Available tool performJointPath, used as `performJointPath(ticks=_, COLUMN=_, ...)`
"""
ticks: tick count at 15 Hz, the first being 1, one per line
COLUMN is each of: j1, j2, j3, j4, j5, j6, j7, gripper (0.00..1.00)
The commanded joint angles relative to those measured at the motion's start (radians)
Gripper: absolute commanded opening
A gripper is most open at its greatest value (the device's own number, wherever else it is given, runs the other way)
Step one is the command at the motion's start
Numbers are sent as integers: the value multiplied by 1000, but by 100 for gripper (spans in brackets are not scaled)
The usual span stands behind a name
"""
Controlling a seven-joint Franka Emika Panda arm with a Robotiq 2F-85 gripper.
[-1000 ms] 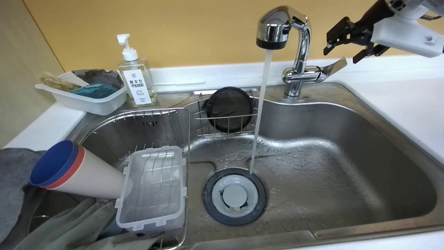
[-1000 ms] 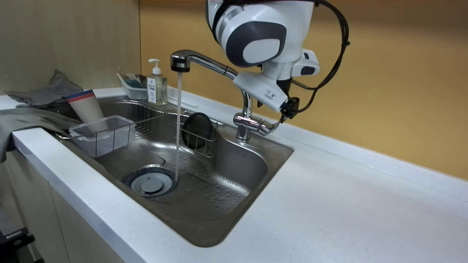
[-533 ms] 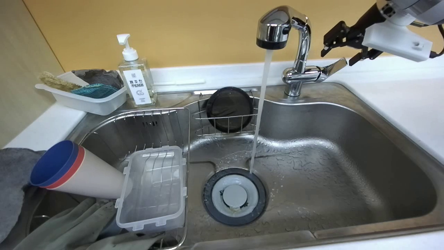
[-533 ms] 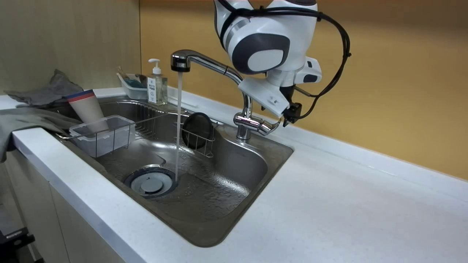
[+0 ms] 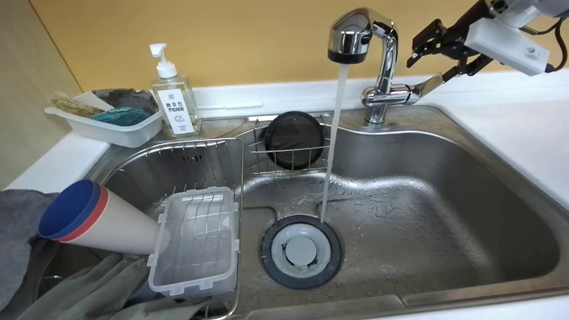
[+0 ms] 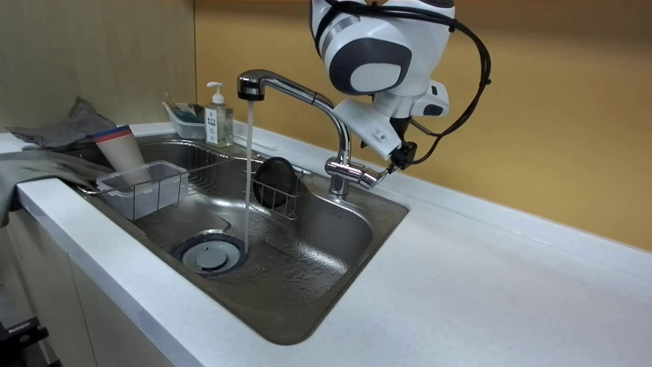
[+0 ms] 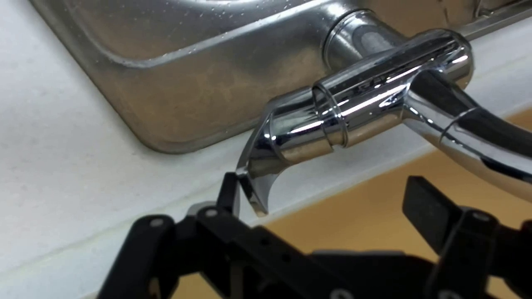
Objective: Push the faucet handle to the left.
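Observation:
The faucet handle (image 5: 431, 86) is a short, flat chrome lever sticking out from the side of the chrome faucet body (image 5: 391, 95). It also shows in an exterior view (image 6: 375, 178) and in the wrist view (image 7: 266, 164). Water runs from the spray head (image 5: 350, 38) into the sink. My gripper (image 5: 427, 70) is open with nothing between its fingers. In the wrist view the gripper (image 7: 323, 181) has its left finger at the outer edge of the handle's tip, seemingly touching it. Its other finger stands apart, over the orange wall.
The curved faucet neck (image 7: 478, 124) rises close to my right finger in the wrist view. The sink (image 5: 400, 222) lies below. The white counter (image 6: 484, 285) extends to one side. A soap bottle (image 5: 178, 106), a wire rack with a plastic box (image 5: 200, 240) and cups (image 5: 115, 218) stand further off.
In an exterior view my gripper has moved left, first dipping and then rising slightly. Its near finger was apart from the handle and is now at its tip. The water keeps running.

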Motion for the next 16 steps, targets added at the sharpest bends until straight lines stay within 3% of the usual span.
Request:
performJointPath(ticks=1, j1=-21, j2=-34, j3=29, j4=10, j5=45, j6=-69, j7=-24, gripper=100)
performJointPath(ticks=10, j1=-40, j2=-123, j3=52, j4=-16, j5=83, j6=-204, j7=-101, gripper=100)
performJointPath(ticks=13, j1=-58, j2=-127, j3=82, j4=-39, j5=-33, j6=-92, j7=37, gripper=100)
performJointPath(ticks=14, j1=-8, j2=-127, j3=30, j4=-52, j5=-46, j6=-50, j7=52, gripper=100)
performJointPath(ticks=16, j1=7, j2=-141, j3=-1, j4=-94, j5=-132, j6=6, j7=103, gripper=100)
